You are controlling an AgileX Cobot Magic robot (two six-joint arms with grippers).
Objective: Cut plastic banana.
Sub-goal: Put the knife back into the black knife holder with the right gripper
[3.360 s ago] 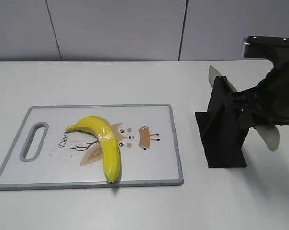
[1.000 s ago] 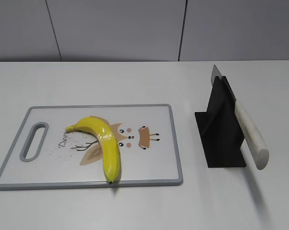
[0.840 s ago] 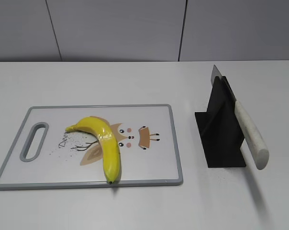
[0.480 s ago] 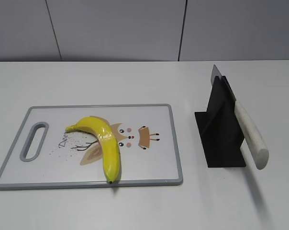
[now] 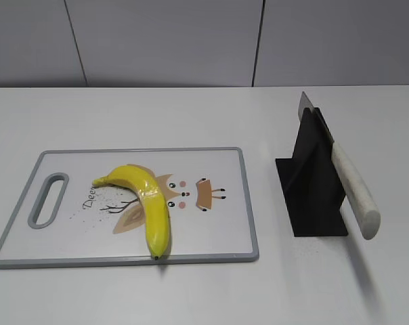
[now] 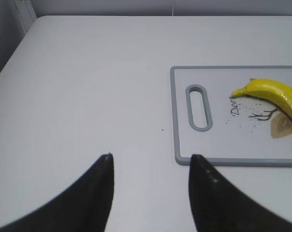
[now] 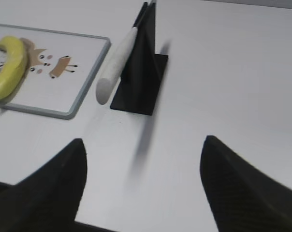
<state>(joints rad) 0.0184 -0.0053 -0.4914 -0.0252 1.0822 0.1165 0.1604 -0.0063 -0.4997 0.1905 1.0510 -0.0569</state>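
Both hands, left (image 6: 151,162) and right (image 7: 143,150), hung spread and empty; with the plastic banana (image 5: 148,203) on the cutting board (image 5: 218,240), I judged gripping the knife (image 5: 353,193) handle squarely mattered most.

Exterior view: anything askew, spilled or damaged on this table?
Nothing stands out. The plastic banana lies whole on the cutting board, the knife sits slanted in its black stand, and both grippers are open and empty.
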